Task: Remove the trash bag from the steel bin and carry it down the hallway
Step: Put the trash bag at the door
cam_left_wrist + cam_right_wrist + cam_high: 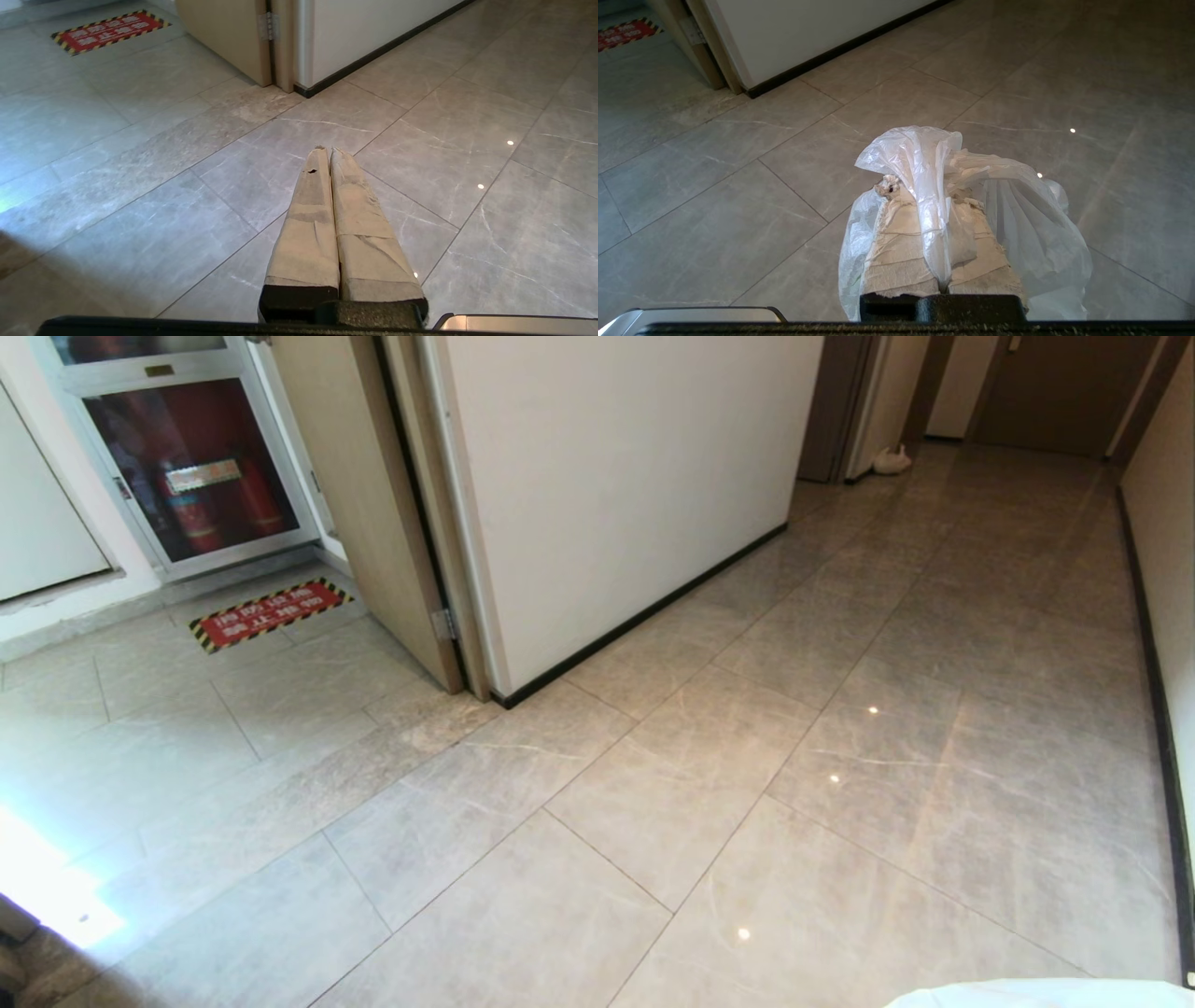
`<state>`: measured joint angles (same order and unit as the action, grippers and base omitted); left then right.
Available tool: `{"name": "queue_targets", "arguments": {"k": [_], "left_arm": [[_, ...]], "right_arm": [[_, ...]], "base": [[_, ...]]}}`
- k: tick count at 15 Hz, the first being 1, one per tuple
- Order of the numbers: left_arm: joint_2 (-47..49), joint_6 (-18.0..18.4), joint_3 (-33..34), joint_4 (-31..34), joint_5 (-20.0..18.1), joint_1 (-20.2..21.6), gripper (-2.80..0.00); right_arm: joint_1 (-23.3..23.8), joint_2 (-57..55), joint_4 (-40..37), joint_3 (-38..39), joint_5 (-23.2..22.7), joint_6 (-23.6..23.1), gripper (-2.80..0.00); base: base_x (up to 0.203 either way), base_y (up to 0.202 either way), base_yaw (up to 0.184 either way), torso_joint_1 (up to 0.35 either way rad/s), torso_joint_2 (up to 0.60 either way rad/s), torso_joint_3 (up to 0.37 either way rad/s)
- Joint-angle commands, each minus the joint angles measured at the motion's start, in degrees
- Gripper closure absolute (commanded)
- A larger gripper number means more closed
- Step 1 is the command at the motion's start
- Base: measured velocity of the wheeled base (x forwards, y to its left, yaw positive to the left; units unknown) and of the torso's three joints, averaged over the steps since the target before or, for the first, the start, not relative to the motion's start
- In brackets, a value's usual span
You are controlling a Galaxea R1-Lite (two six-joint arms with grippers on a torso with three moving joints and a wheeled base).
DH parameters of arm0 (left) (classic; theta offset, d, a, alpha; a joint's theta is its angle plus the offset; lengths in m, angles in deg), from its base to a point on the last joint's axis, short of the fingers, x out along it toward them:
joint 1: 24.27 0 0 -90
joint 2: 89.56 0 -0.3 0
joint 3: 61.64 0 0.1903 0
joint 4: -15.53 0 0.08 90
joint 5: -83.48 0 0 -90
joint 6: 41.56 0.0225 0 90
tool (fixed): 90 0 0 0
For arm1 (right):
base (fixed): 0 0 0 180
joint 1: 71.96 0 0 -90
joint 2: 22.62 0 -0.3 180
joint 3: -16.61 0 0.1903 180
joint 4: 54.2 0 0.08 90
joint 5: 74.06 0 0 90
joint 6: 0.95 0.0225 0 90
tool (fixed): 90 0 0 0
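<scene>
The right tool (943, 280) pinches the trash bag (924, 158) between its pressed-together fingers, with the plastic draped over and around them. The left tool (327, 154) is pressed together on nothing and points at bare floor (140, 196). The hallway (980, 569) stretches ahead. For a clean carry, keep the pinch firm, drive smoothly and keep the bag off the tiles.

Thin, crumpled white plastic trash bag (971, 200) hung draped over and pinched between tape-wrapped fingers (901, 252) of the right gripper (924, 186), above the glossy beige-grey marbled tiles of the hallway (840, 709).
</scene>
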<state>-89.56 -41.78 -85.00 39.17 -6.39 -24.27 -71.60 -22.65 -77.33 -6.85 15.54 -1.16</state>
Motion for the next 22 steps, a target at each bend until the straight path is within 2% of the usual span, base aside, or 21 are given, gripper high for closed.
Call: {"name": "queue_targets", "arguments": {"k": [1,8,22], "left_arm": [[0.0,0.0,0.0,0.0,0.0,0.0,0.00],[0.1,-0.1,0.0,0.0,0.0,0.0,0.00],[0.0,-0.2,0.0,0.0,0.0,0.0,0.00]], "right_arm": [[0.0,0.0,0.1,0.0,0.0,0.0,0.00],[0.0,0.0,0.0,0.0,0.0,0.0,0.00],[0.0,0.0,0.1,0.0,0.0,0.0,0.00]], "base": [[0.000,0.000,0.000,0.000,0.00,0.000],[0.000,0.000,0.000,0.000,0.00,-0.007],[0.000,0.000,0.000,0.003,0.00,-0.192]]}}
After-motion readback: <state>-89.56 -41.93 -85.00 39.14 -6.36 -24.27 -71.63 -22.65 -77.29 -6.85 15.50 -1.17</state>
